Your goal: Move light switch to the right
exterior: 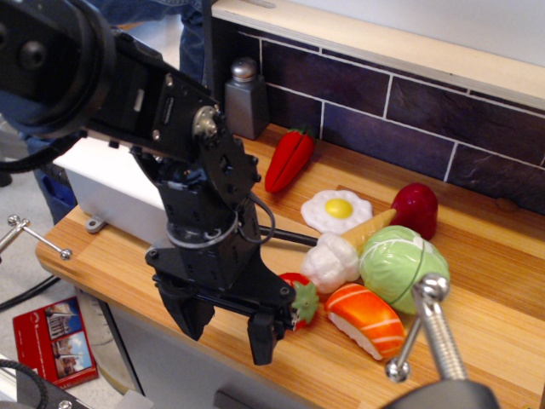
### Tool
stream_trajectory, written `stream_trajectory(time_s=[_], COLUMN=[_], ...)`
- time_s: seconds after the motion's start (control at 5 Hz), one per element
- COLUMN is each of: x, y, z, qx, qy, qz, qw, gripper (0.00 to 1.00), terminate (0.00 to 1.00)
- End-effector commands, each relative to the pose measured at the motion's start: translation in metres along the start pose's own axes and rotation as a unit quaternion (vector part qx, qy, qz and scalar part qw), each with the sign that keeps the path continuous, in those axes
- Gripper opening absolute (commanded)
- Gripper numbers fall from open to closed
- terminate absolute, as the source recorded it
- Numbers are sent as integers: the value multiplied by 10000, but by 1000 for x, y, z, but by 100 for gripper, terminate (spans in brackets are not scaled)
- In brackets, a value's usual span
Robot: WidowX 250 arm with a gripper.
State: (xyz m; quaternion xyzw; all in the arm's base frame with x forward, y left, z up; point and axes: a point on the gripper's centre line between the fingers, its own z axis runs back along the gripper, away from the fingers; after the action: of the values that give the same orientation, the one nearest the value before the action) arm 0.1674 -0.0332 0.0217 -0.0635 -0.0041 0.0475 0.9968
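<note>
The light grey electrical box (109, 183) with a white lid stands at the left end of the wooden counter. One mounting tab (94, 226) shows at its front, and its black cable (288, 236) runs out to the right. I cannot see the switch lever; my arm covers the box's right part. My black gripper (228, 332) hangs in front of and to the right of the box, over the counter's front edge. Its two fingers are apart with nothing between them.
A dark grey shaker (245, 98) stands at the tiled back wall. Toy foods lie to the right: red pepper (289, 159), fried egg (337, 209), ice cream cone (353, 249), cabbage (402, 260), salmon sushi (364, 319), strawberry (300, 298). A metal rod (430, 332) stands at front right.
</note>
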Motion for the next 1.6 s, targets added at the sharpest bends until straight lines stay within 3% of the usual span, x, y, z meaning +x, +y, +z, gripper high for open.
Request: stream_trajectory(time_s=[0.0,0.2,0.4,0.8,1.0,1.2,1.4], x=[0,19,30,46,61,77,89], y=[0,21,38,89,105,118,121], z=[0,30,56,84,89,85,81], qx=[0,-316,-417,-507,-442,-48,65], qy=[0,202,120,-114,5,75,163], qz=[0,215,172,125,-171,-478,-398], qw=[10000,9991,9989,9986,9989,9988,9991], gripper=[100,100,100,100,100,100,100], terminate=[0,0,0,0,0,0,0])
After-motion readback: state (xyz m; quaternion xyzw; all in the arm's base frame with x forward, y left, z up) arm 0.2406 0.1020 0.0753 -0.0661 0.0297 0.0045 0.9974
